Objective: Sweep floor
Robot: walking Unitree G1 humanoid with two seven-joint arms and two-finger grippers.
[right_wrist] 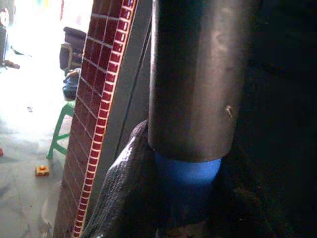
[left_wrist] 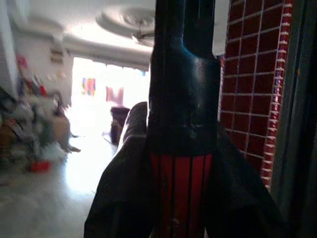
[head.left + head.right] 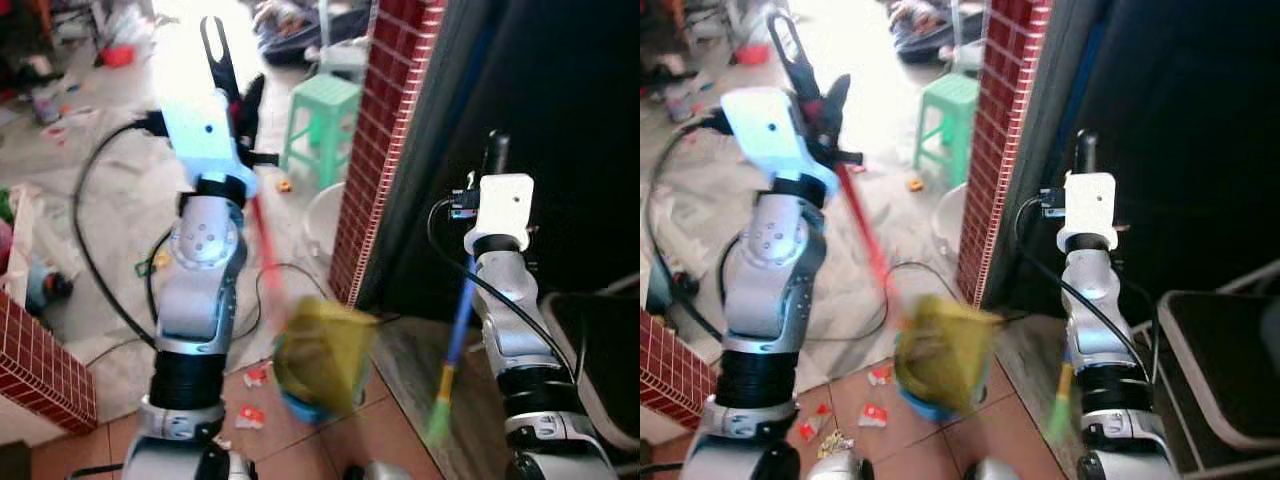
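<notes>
My left gripper [image 3: 236,108] is raised at the upper left, shut on the black-capped red handle [image 2: 181,193] of a dustpan. The handle [image 3: 266,250] slants down to the blurred yellow-green pan [image 3: 322,352], which hangs over the tiled floor. My right gripper [image 3: 495,160] stands by the dark doorway, shut on a broom's blue handle [image 1: 188,181]. That handle [image 3: 460,310] runs down to green bristles [image 3: 438,420] near the floor. Red-and-white paper scraps [image 3: 250,415] lie on the tiles beside the pan.
A red brick pillar [image 3: 385,140] stands between the arms. Behind it are a green stool [image 3: 322,115] and a white bucket [image 3: 322,220]. A black cable [image 3: 95,260] loops over the floor at left, by a low brick wall [image 3: 40,365]. A dark chair [image 3: 600,340] is at right.
</notes>
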